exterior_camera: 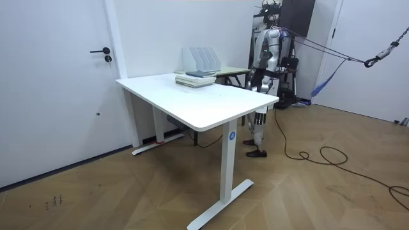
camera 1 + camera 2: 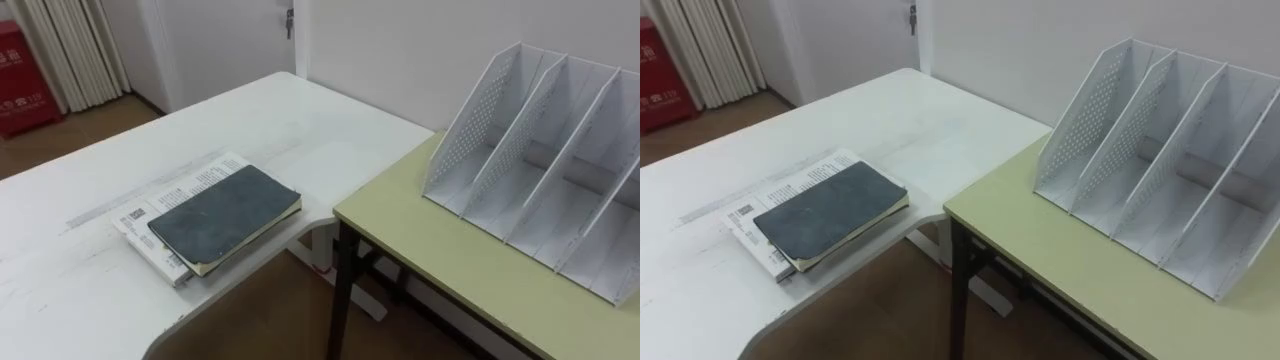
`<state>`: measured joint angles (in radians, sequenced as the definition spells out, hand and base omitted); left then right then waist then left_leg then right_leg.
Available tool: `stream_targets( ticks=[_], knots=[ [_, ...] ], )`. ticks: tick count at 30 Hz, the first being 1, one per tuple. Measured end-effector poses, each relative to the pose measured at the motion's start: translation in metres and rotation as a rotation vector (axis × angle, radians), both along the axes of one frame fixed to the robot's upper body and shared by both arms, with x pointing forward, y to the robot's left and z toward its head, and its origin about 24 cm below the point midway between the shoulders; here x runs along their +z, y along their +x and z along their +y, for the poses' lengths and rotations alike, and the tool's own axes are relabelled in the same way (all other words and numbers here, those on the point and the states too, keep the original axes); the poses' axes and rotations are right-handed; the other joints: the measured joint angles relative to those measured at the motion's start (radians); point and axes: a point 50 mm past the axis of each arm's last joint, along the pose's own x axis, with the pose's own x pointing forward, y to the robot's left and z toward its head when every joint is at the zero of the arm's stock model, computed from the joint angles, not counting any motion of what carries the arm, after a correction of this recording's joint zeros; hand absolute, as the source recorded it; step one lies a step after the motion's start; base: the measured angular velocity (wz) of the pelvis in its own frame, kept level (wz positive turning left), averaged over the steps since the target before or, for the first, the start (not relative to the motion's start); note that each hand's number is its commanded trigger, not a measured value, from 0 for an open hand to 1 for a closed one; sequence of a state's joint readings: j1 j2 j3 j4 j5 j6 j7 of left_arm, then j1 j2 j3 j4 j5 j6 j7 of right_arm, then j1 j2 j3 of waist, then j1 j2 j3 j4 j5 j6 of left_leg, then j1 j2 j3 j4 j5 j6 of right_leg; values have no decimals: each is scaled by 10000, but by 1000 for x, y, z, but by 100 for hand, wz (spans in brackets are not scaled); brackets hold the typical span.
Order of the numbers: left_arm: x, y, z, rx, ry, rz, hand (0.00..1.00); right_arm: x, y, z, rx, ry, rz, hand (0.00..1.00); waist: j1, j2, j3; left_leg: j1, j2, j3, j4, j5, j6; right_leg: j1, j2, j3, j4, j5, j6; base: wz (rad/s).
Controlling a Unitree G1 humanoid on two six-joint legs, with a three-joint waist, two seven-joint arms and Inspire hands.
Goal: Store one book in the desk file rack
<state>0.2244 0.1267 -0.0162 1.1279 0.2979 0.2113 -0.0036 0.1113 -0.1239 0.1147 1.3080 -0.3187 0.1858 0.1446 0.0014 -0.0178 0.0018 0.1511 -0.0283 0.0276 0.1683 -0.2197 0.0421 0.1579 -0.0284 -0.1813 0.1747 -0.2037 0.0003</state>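
Note:
A dark grey book [image 2: 225, 215] lies flat on top of a white printed book [image 2: 150, 205], near the front right edge of the white desk [image 2: 290, 120]. The white perforated file rack [image 2: 545, 150] stands with several open slots on the pale green table [image 2: 450, 260] to the right. In the room view I stand behind the desk's far corner, beside the rack [image 1: 200, 59] and the book stack [image 1: 195, 78]. My left hand [image 1: 252, 82] and right hand [image 1: 275, 80] hang low at my sides, too small to read.
The white desk and the green table meet edge to edge, with wooden floor [image 2: 270, 310] showing in front of where they meet. A wall runs behind the rack. A door [image 1: 57, 76] and a red box [image 2: 25, 75] lie off to the left.

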Motion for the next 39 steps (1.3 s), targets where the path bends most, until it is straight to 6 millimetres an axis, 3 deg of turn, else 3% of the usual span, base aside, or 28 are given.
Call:
stream_targets(
  ticks=[14,21,26,28,32,35,36,39],
  knots=[
    [1,8,3,-88,394,-546,0,0,5,-1,-209,-314,-476,0,26,-60,10,-3,5,-3,-16,-1,1,-132,8,46,-29,-2,-2,0],
    [9,44,7,-287,1030,-2485,0,0,11,-4,-226,-746,-980,0,-16,-30,7,-98,18,92,-45,-1,0,-259,32,156,2,10,0,-5],
    [18,73,6,-1791,1622,-3866,0,1,16,-5,118,-751,-1290,0,-255,-31,7,-148,-1,28,-52,1,4,-213,28,152,34,18,5,4],
    [22,92,0,-2504,1702,-4584,0,2,21,-6,484,-730,-1572,0,-271,-9,34,-191,0,91,-48,4,7,-303,15,168,110,18,4,0],
    [25,108,-12,-3650,1525,-5272,0,2,24,-8,723,-800,-1850,0,-375,8,39,-197,3,127,-59,4,7,-363,16,183,140,18,4,-1],
    [36,127,-26,-5355,1622,-6105,0,4,33,-12,863,-865,-2140,0,-487,62,27,-348,12,222,-73,10,16,-544,33,329,206,22,4,-10],
    [42,136,-33,-6242,1728,-6575,0,5,38,-13,910,-902,-2338,0,-553,6,92,-351,5,241,-51,20,27,-576,27,355,239,23,4,0],
    [54,151,-51,-8062,1914,-7418,0,6,42,-14,1219,-924,-2441,0,-743,45,69,-354,-2,235,-44,23,30,-549,29,366,165,32,17,0]
  ],
)
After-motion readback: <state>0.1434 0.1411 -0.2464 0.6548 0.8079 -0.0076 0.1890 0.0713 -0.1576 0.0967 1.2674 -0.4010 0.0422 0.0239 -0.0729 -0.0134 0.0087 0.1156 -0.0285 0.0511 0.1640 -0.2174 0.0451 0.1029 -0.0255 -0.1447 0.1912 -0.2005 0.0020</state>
